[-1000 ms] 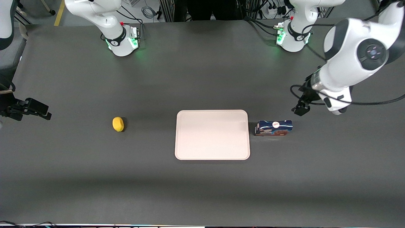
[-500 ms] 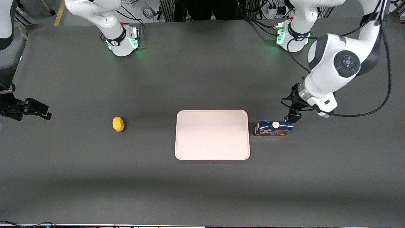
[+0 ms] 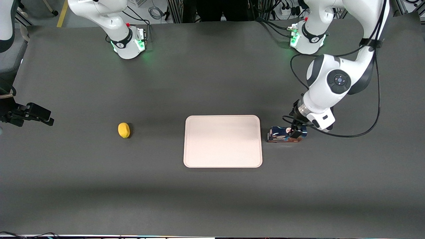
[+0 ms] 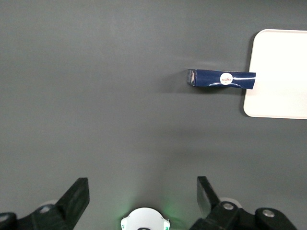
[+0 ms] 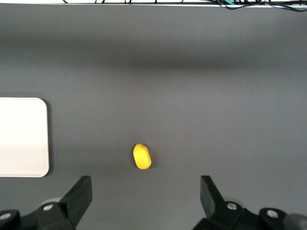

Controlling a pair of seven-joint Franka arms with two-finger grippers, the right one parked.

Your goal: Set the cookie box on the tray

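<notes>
Front view, compared with half a second ago: the working arm has swung in toward the tray, and its gripper [image 3: 296, 132] now hangs over the end of the cookie box [image 3: 282, 134] that points to the working arm's end of the bench [image 3: 212, 199], where before it stood just beside that end; box, tray and yellow lump lie where they did. Cookie box, one: dark blue, round white-and-red logo on its upper face, lying flat on the bench just beside the short edge of the tray [image 3: 222, 141] and not on it; long axis runs along the bench's length, one end toward the tray, the other toward the working arm's end. In the left wrist view the box [image 4: 220, 78] shows as a narrow strip with one end reaching the tray [image 4: 278, 72] edge. Tray, one: pale pinkish-white, rounded corners, low rim, nothing on it. Yellow lump [image 3: 124, 129], one: on the bench toward the parked arm's end, well apart from the tray. Gripper, left wrist view: fingers [image 4: 76, 196] spread wide, nothing between them.
</notes>
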